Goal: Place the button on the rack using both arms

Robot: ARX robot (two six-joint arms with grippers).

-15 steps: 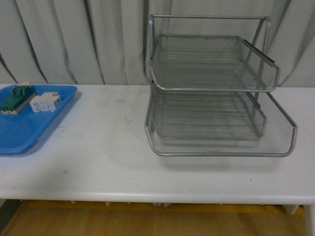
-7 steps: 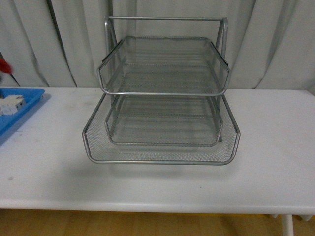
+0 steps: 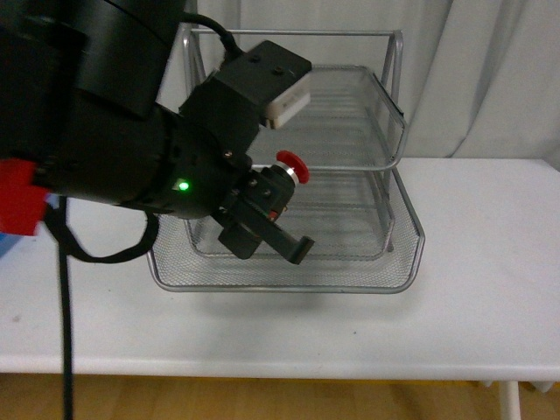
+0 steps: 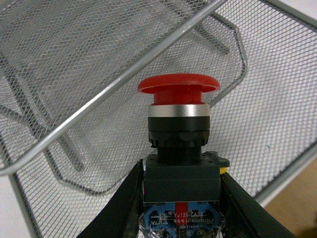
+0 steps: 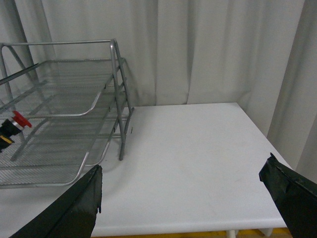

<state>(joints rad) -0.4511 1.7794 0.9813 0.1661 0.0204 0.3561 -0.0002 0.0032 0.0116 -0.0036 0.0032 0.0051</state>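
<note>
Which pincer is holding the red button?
The left pincer: it clamps the button by its dark body, right at the rack. The right pincer is wide open, holding nothing.

Front view was evenly lit, soft light seemingly from above, no glare; a faint soft shadow lay on the table point(image 3: 472, 306) just in front of the rack point(image 3: 350, 289); left arm point(image 3: 114, 131), close to the lens and covering the rack's left side, read near-black, detail crushed, edges soft; its green LED point(image 3: 183, 185) bloomed slightly; curtain point(image 3: 490, 79) behind the rack looked dull grey, a bit noisy. Left wrist view: button point(image 4: 178, 88) cap was sharp, soft highlight on its silver collar; rack mesh behind it mildly soft; label readable. Right wrist view: table beside the rack was bright, nearly washed out; right gripper point(image 5: 183, 168) fingers point(image 5: 74, 213) were dark, out-of-focus silhouettes.
</note>
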